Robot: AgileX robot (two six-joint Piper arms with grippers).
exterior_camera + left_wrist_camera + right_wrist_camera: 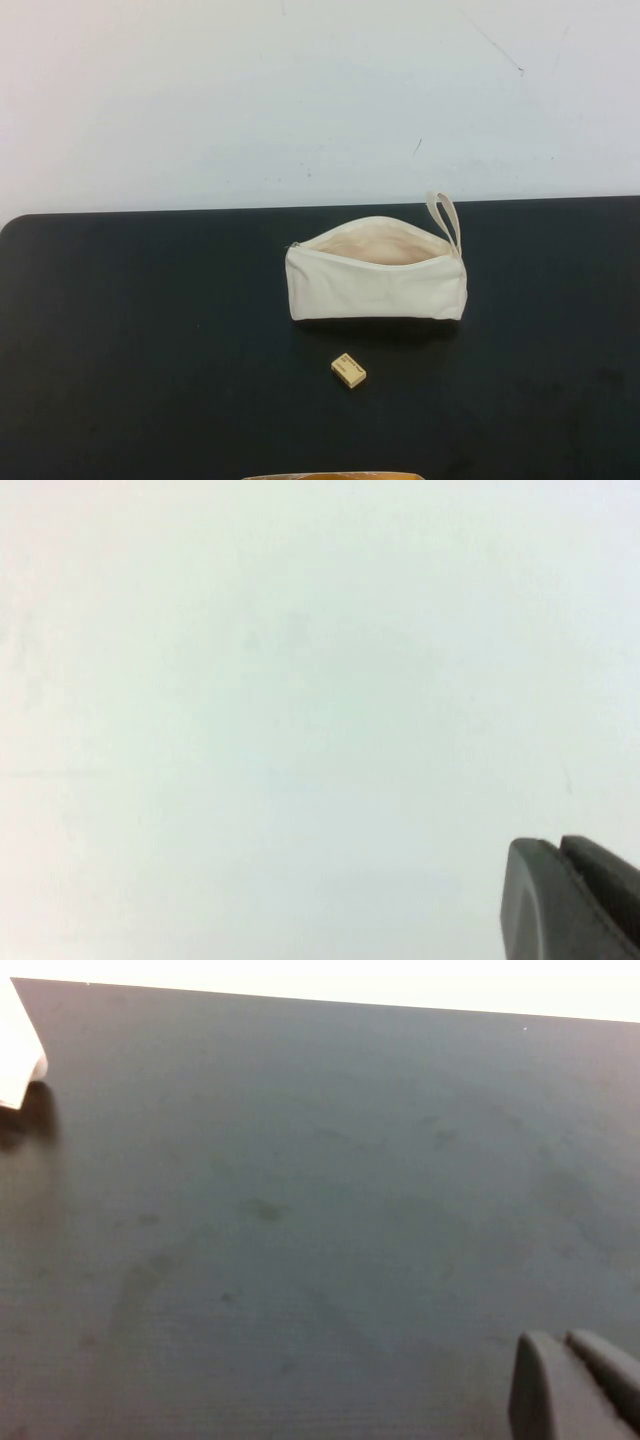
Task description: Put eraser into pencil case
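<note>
Black table (150,330), white wall (200,90) behind, eraser (348,371) near unzipped pencil case (376,272), left hand (575,900) and right hand (575,1385) empty.

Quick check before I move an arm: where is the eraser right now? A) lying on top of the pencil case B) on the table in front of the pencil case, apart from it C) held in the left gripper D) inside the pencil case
B: in the high view the eraser lies on the black table, nearer the robot than the unzipped pencil case, with a gap between them. The left gripper faces only a pale surface; the right gripper hangs over bare table; neither holds anything.
</note>
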